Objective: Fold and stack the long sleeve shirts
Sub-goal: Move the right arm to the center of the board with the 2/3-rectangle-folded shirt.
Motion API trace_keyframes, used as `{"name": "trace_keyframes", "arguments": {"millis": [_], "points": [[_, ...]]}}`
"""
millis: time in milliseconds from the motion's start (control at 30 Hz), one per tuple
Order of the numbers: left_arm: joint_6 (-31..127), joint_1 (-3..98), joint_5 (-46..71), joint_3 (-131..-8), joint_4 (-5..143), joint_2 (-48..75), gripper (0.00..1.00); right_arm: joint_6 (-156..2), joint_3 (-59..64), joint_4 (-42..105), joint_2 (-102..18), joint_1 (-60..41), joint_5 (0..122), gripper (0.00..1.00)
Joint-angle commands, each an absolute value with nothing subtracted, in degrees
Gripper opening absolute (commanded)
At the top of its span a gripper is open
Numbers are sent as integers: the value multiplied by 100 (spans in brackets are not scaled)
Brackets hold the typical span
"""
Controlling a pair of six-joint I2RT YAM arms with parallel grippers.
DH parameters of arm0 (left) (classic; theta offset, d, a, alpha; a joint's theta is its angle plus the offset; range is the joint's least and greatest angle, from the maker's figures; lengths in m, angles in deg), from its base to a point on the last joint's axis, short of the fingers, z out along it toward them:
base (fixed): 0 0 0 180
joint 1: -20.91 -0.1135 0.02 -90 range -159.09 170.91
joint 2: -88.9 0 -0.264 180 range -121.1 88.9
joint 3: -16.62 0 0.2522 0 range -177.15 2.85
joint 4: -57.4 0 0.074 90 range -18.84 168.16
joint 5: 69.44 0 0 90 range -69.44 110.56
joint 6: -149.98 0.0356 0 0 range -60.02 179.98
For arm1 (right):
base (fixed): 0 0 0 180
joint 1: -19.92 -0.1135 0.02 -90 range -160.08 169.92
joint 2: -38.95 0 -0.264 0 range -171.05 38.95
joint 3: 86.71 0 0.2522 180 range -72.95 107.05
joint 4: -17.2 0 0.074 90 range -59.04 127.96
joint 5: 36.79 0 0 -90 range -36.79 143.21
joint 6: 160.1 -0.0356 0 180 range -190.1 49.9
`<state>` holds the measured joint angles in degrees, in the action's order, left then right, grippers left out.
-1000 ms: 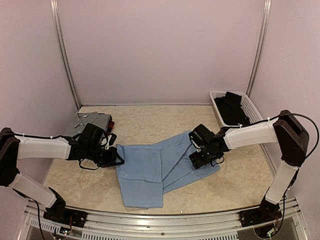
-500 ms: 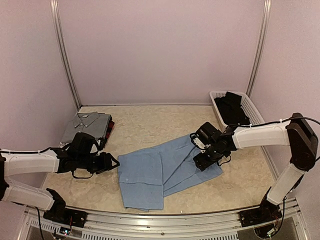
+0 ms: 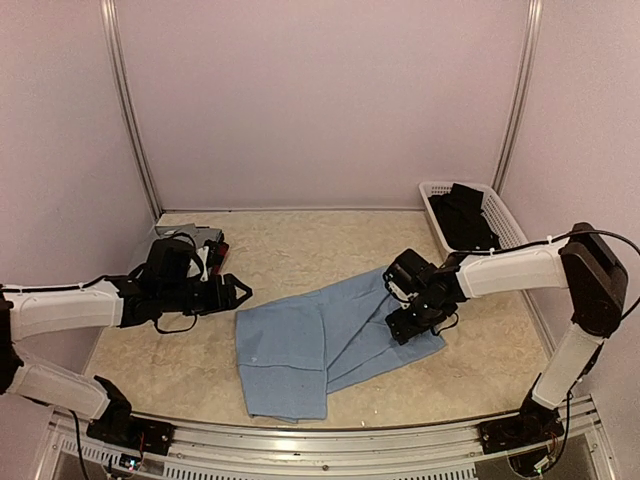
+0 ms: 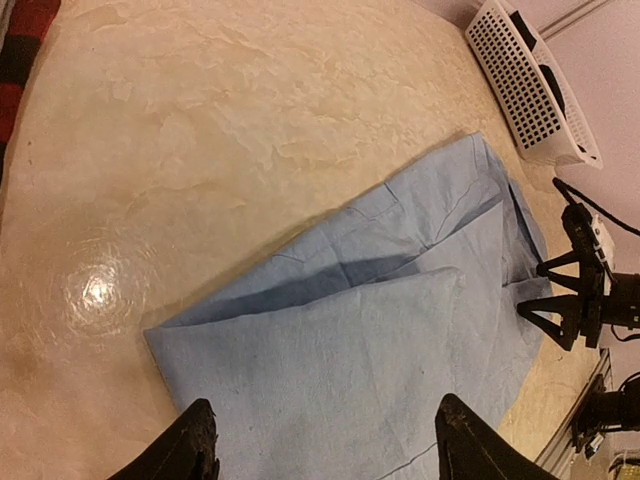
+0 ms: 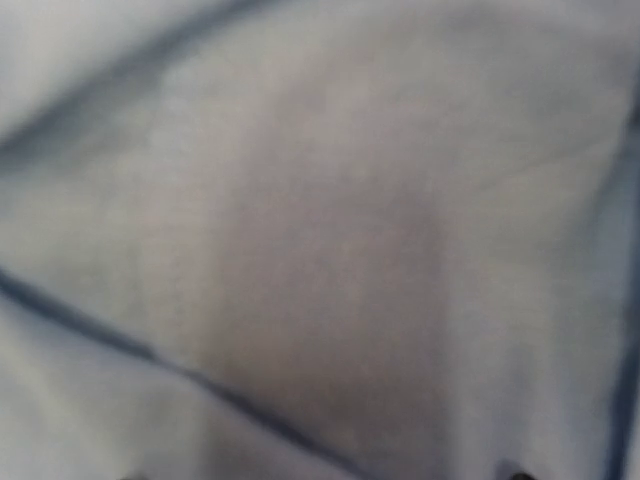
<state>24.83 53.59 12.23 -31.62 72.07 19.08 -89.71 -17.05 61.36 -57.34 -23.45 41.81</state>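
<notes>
Top external view, 1 blue shirt (image 3: 300, 350), 1 grey shirt (image 3: 203, 235) and 1 plaid shirt (image 3: 221, 248) half hidden by left arm (image 3: 70, 305), left hand (image 4: 325, 432) spread, right hand (image 3: 410, 322) spread, its close-up blurred.

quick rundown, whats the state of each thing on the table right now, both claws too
light blue shirt: partly folded, lying flat mid-table
grey shirt: lying far left, mostly hidden behind the left arm
plaid shirt: only an edge shows, beside the grey shirt
white basket: upright, far right, dark cloth inside
left claw: open, empty, left of the light blue shirt
right claw: open, down on the light blue shirt's right side
</notes>
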Motion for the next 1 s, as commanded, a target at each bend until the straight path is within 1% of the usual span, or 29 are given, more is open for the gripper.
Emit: {"name": "trace_keyframes", "arguments": {"millis": [0,233,467,600,800,967], "points": [[3150,5387,1090,-3448,6640,1508,71,-9033,-1489,6286,-6180,-2291,4008,77],[3694,5386,810,-3762,6172,844,72,-8519,-1012,6316,-6807,-2137,3538,77],[4445,5332,392,-4116,5898,10,73,-7433,67,6435,-7679,-2031,2477,77],[4761,5291,175,-4371,5911,-634,73,-6521,648,6080,-8054,-1800,2163,77],[5006,5272,-554,-4802,5955,-1431,82,-5550,863,5293,-8045,-1679,2044,77],[5077,5312,-883,-5067,5888,-1800,83,-5509,680,5173,-7793,-1676,2246,77]]}}
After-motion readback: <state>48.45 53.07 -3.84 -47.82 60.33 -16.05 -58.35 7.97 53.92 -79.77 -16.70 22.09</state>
